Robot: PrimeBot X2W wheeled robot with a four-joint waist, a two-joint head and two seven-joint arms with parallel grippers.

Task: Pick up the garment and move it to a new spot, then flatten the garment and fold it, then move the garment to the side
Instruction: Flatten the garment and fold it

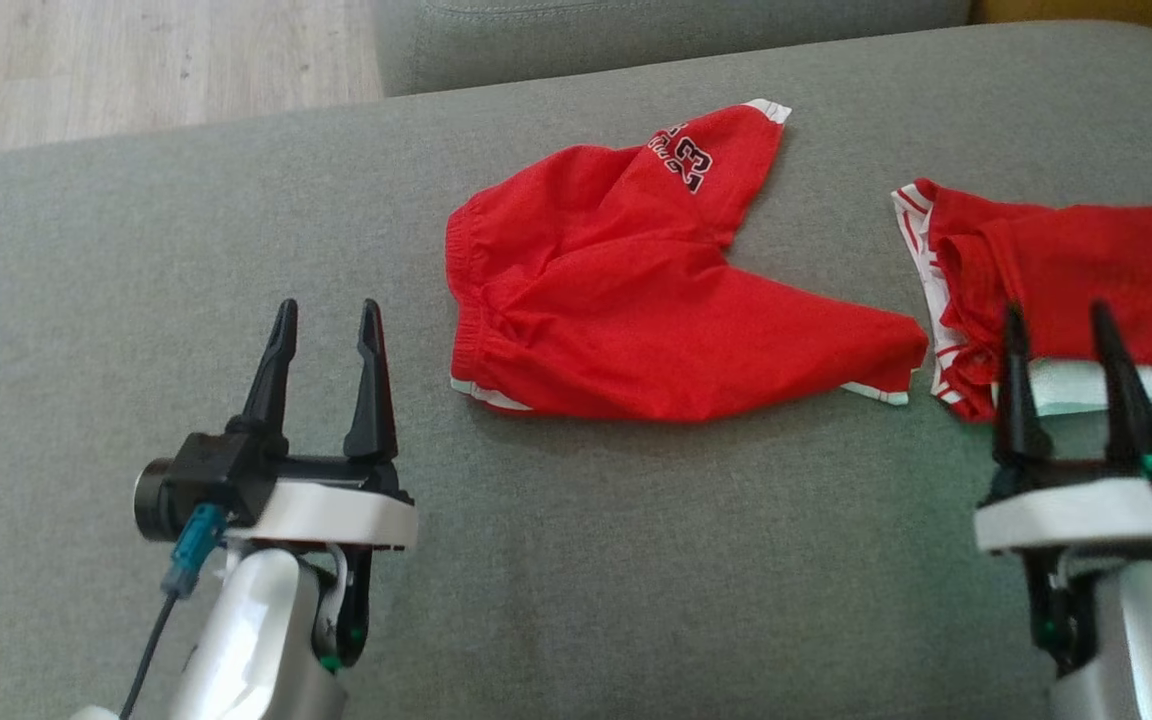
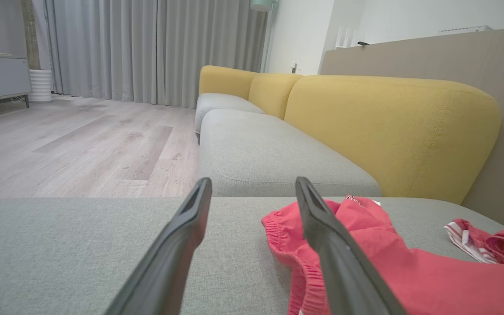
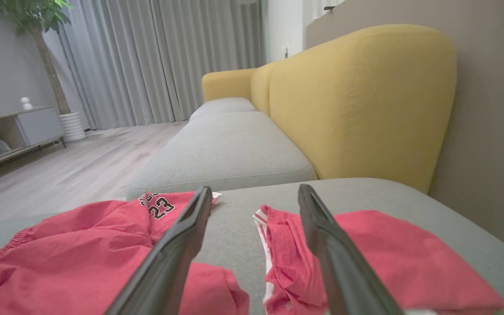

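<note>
Grey sofa cushion (image 1: 636, 560) carries red shorts (image 1: 636, 300) mid-seat, folded red top (image 1: 1066, 250) at right; left claw (image 1: 327, 310) and right claw (image 1: 1057, 310) both gape wide, empty.

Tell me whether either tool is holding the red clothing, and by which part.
Nothing is held. The left tool and the right tool both stand open, no cloth between their fingers; the red shorts lie free.

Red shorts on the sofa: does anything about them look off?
Yes. The red shorts lie rumpled on the grey cushion, legs splayed apart, printed number tilted sideways. The folded red garment beside them looks neater.
</note>
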